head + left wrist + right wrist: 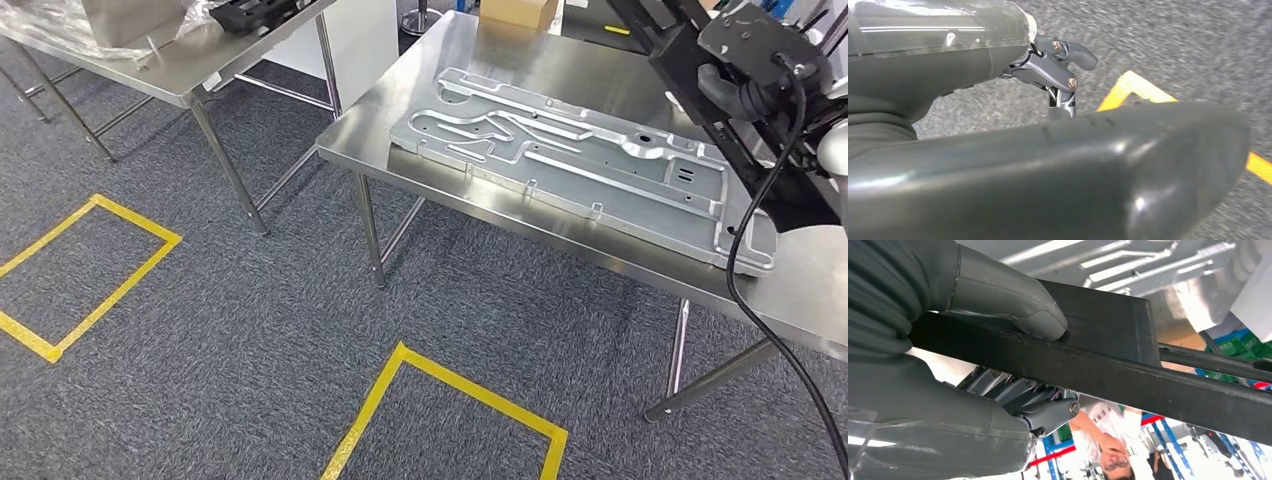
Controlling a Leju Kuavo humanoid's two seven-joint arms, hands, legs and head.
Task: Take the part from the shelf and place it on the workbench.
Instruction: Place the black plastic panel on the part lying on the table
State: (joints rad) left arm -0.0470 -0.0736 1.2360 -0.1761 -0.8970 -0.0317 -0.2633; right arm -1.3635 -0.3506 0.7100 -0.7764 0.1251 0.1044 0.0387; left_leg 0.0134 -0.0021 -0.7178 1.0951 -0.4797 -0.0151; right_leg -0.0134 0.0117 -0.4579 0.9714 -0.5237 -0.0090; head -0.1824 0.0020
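Already off shelf: black part (pixel 700 70) clamped in right hand (pixel 973 340), upper right, over surface (pixel 440 60); setting down remains. Left hand (pixel 1058 75) curled, holding nothing.

Bright even light, glare on the steel workbench (pixel 480 60), blurred left wrist carpet (pixel 1173 40).

Two steel tables stand on the carpet: the near table (pixel 440 75) and a second table (pixel 170 75) at the upper left. One large metal plate (pixel 580 160) lies along the near table's front edge. One cardboard box (pixel 518 11) sits at that table's far edge. Two yellow tape squares mark the carpet: one (pixel 90 275) at left, one (pixel 450 415) at bottom centre. One black frame (pixel 740 120) overhangs the near table's right end, with one black cable (pixel 745 240) hanging. One person (pixel 1108 435) stands behind.
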